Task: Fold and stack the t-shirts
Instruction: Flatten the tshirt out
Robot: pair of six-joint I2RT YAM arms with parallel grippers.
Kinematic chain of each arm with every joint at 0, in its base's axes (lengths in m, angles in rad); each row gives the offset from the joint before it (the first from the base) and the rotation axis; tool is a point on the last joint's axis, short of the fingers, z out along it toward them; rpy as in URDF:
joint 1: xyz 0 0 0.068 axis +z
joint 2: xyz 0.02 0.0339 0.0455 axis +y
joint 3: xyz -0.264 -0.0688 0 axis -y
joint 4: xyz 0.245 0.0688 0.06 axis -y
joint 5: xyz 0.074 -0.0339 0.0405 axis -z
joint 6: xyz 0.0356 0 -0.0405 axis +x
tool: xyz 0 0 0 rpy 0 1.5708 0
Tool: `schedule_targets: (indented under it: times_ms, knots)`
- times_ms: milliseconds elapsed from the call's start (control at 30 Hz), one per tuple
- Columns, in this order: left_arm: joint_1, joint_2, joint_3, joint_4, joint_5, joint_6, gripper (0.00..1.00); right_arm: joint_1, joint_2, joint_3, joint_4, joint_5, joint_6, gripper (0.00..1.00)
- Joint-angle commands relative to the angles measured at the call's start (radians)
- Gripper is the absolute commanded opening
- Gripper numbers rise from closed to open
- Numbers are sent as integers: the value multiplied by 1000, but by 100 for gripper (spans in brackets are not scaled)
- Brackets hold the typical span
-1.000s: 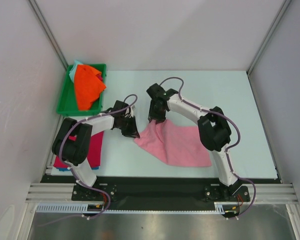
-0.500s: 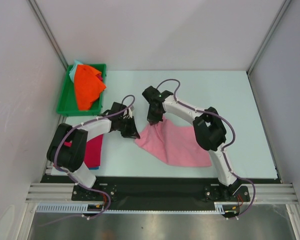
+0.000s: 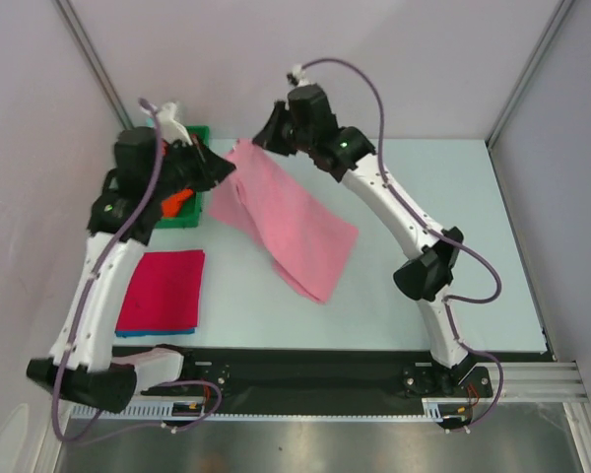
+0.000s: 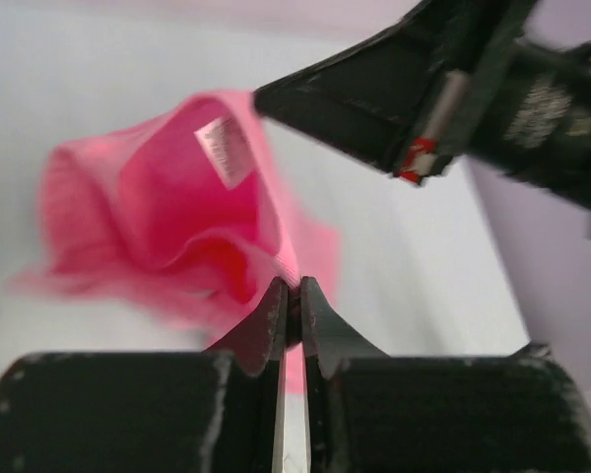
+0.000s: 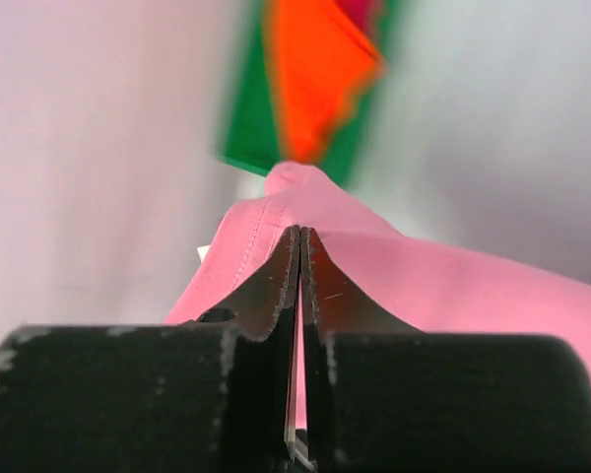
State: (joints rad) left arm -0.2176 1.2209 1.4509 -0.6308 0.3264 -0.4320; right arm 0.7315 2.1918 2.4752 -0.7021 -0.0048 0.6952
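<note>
Pale matte table [image 3: 453, 197] inside a booth of plain light walls [image 3: 374, 59], with metal posts at the far corners. Green tray [image 3: 201, 132] at the far left, holding the orange t-shirt [image 3: 177, 202]. Near left, we note the magenta-red t-shirt [image 3: 163, 289] folded flat on the teal t-shirt [image 3: 148, 334], of which only a thin near edge shows.

The light pink t-shirt [image 3: 295, 222] is held up over the far left of the table. Its top edge spans the two grippers and the rest slopes down toward the table's middle.

- **Left gripper [image 3: 222, 169]:** jaws pressed together on pink cloth, just beside the tray.
- **Right gripper [image 3: 261, 141]:** jaws pinched on a fold of the pink hem, near the left one.

White label [image 4: 227, 148] shows in the left wrist view.
</note>
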Motion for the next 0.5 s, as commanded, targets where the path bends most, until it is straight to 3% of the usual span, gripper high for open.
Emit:
schedule_targets:
  times_ms: [0, 167, 233, 300, 367, 467]
  knots:
    - [-28, -160, 161, -38, 17, 21, 0, 26, -159, 91, 223, -75, 4, 0]
    - [-28, -211, 339, 9, 89, -25, 0, 40, -396, -117, 306, 0, -3, 0]
    - [-31, -253, 301, 83, 204, -120, 0, 37, -479, -270, 302, 55, -51, 0]
    - [-52, -291, 136, 264, 252, -239, 0, 19, -608, -402, 299, 140, -63, 0]
    - [-158, -310, -19, 350, 221, -287, 0, -26, -700, -628, 303, 173, -16, 0]
    - [-406, -241, -41, 358, 88, -249, 0, -124, -865, -833, 261, 227, 29, 0]
